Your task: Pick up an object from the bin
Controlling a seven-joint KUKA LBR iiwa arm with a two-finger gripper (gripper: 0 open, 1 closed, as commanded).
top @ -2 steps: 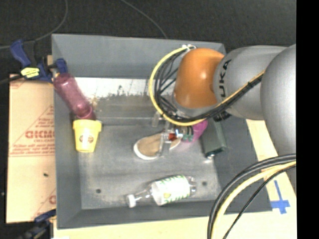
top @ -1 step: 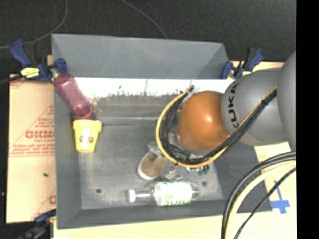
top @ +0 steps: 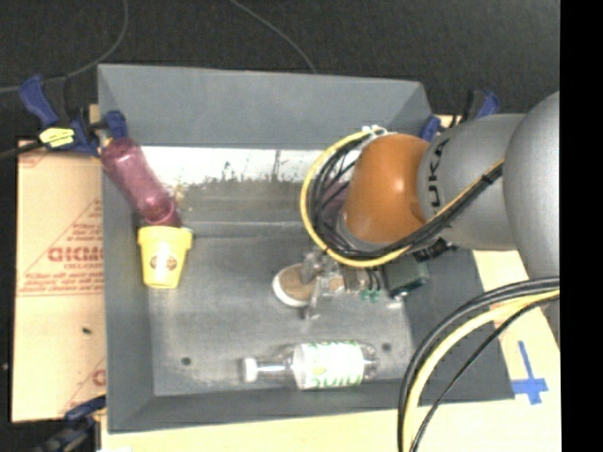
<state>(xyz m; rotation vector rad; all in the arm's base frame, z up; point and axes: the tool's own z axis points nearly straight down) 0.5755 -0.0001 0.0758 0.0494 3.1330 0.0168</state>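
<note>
Light falls from above, even and moderate, on the grey bin (top: pixel 188 332). Its floor reads mid-grey, while a pale band of glare runs along the foot of the far wall, at the upper centre of the frame. The side walls are duller than the floor. Around the bin, the top of the frame is dark — almost black. The orange cover (top: pixel 382 196) carries a soft highlight on its upper curve, and the grey arm (top: pixel 480 186) beside it has a broad sheen. Beneath them, right of centre, a shadow darkens the floor. The clear bottle (top: pixel 316 365) at lower centre glints — small white specks — and the yellow cup (top: pixel 163 255) at left is brightly lit.
</note>
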